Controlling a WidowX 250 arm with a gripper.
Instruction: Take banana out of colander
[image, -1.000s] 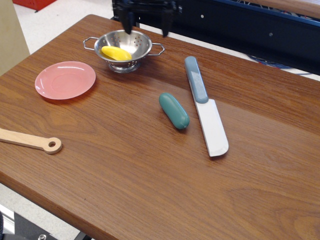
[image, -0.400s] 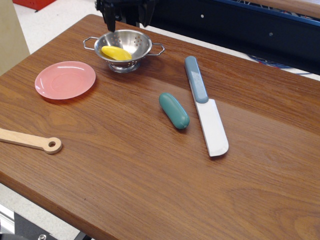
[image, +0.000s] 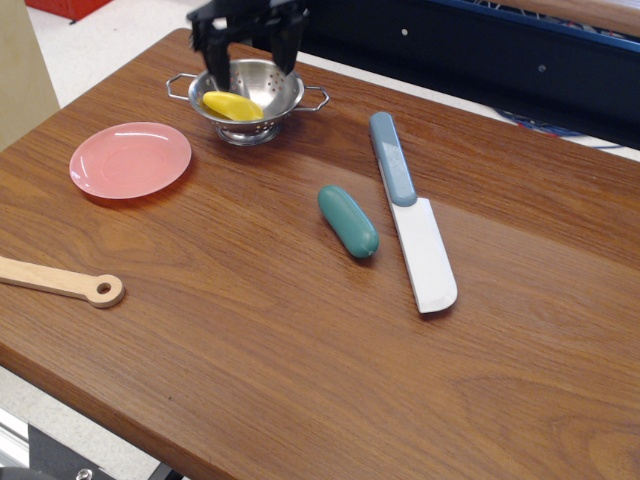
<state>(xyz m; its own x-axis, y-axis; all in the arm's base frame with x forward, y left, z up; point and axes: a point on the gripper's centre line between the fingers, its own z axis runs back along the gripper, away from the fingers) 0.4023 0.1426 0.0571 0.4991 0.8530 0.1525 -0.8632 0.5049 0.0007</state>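
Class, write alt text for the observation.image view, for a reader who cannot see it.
A black robot gripper, jaws open, hangs over a steel colander holding a yellow banana at the far edge of a wooden table. Also on the table: a pink plate, a teal sausage-shaped toy, a toy knife and a wooden spoon handle.

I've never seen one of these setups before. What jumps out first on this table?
The bright yellow banana lying in the shiny steel colander at the far left of the wooden table catches the eye, with the black gripper poised open right above it. Next come the pink plate on the left and, mid-table, a teal sausage-shaped toy beside a toy knife with a blue-grey handle.
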